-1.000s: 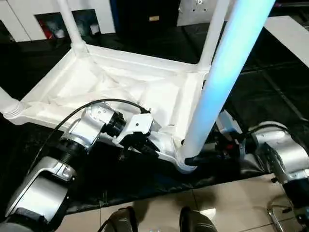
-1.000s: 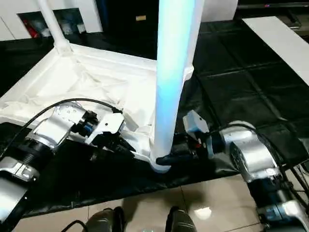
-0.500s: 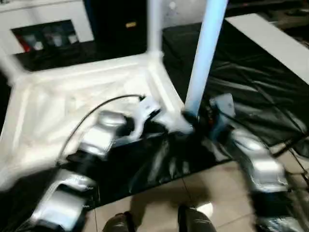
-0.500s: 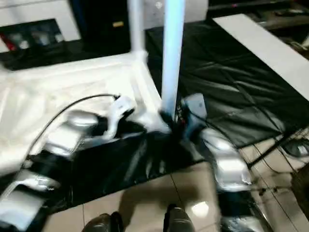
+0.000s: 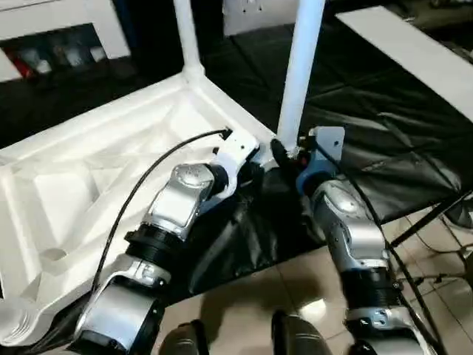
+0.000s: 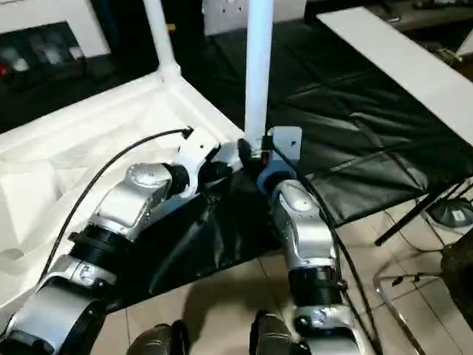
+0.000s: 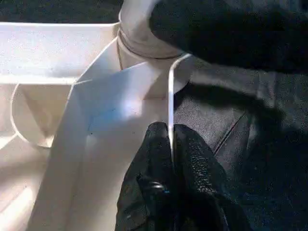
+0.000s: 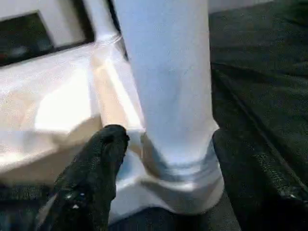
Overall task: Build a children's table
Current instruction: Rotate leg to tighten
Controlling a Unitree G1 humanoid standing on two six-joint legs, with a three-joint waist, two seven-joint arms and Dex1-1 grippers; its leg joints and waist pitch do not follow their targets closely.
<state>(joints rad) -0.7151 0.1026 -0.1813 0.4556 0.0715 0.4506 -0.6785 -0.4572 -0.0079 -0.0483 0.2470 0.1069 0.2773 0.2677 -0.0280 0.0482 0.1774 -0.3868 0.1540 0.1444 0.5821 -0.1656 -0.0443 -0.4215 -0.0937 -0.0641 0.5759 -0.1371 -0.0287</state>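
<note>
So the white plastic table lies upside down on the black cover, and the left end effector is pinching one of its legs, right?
Not a leg: the left wrist view shows the left end effector shut on the thin rim of the white plastic table, which lies upside down on the black cover.

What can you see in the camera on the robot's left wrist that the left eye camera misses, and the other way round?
Left wrist camera alone: close up, the left claw pinches the thin rim of the upturned white tabletop, fingers shut on it.

Left eye camera alone: both silver forearms, the far leg standing in its corner, the tiled floor.

Both: the near leg seated in its round corner socket, with the right claw at its base.
</note>
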